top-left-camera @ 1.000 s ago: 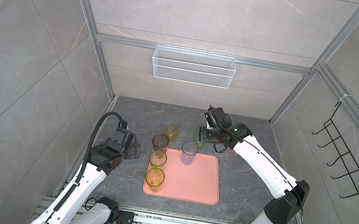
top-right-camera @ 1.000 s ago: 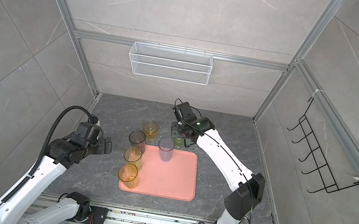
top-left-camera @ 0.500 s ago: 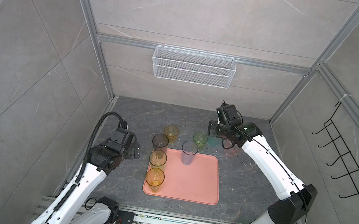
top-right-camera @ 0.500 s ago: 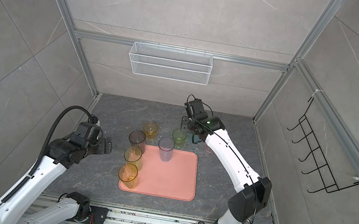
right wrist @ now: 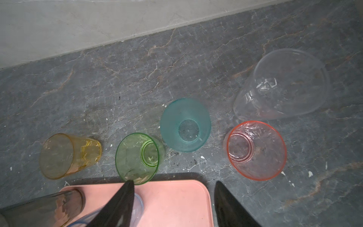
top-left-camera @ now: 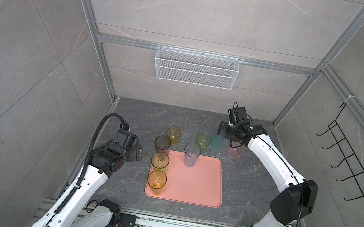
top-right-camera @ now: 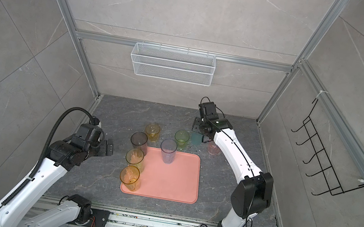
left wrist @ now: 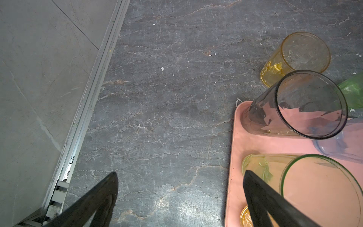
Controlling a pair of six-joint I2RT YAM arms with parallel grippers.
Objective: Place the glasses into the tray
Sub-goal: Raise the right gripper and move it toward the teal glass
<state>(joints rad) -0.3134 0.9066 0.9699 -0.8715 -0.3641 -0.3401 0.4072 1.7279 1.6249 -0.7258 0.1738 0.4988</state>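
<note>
On the salmon-pink tray stand a smoky grey glass, a yellow-green glass and an amber glass along its left edge, and a bluish glass at its back edge. Behind the tray, a short amber glass, a green glass, a teal glass and a pink glass stand on the floor. A clear glass shows only in the right wrist view. My right gripper hovers open and empty above the teal glass. My left gripper is open and empty left of the tray.
A white wire mesh basket hangs on the back wall, and a black hook rack on the right wall. Aluminium posts frame the corners. The dark stone floor runs left to a wall rail.
My right gripper has moved from over the tray's back edge to the back right, over the teal and pink glasses, and its jaws have widened. The left arm has not moved.
</note>
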